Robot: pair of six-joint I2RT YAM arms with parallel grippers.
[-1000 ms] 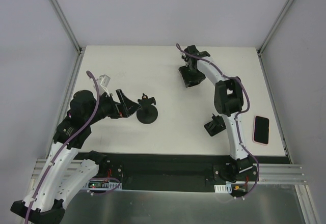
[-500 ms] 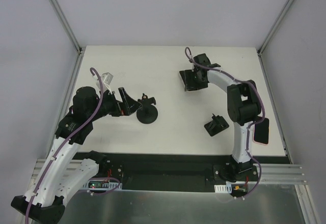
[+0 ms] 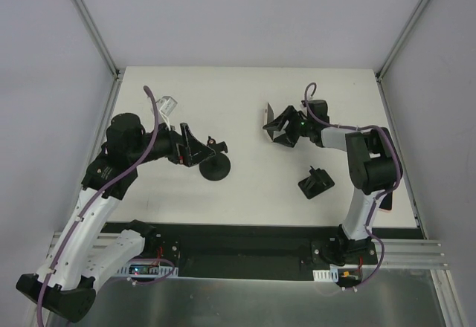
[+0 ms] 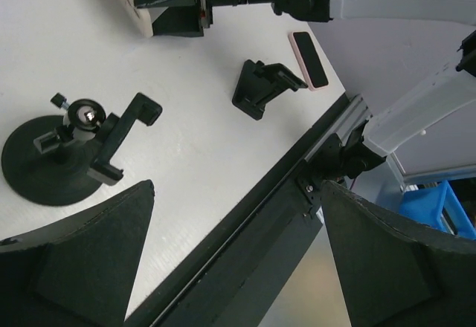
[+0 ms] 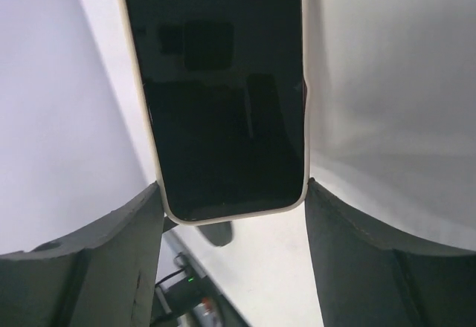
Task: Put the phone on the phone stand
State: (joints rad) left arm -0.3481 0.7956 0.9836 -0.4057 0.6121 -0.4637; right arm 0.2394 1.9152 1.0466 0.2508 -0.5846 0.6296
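Cream rim around a dark screen: grips the phone (image 5: 223, 82) by its long edges in the right tool (image 5: 232, 189), closed on it, at about 1 o'clock from the middle of the counter (image 3: 245, 89). Holds it tilted on edge; cannot tell from above whether touching the surface or just off it. Spreads the left tool (image 4: 238, 186) wide, nothing held, hovering just at 10 o'clock of the phone stand (image 3: 216, 167). Shows that stand upright on a round black base at 8 o'clock from the middle, clamp arms bare. Leaves a pink phone (image 4: 308, 59) flat at far 4 o'clock by the counter's edge, and a folded black bracket (image 4: 260, 89) at 4 o'clock nearer in, both untouched. Counts the pick-up as done, judging by the grip. Has left: the carry toward 8 o'clock, the lining-up with the clamp, the seating and the release. Puts progress at roughly a third. Suggests the open left tool as a brace for the stand during seating, though only a guess.
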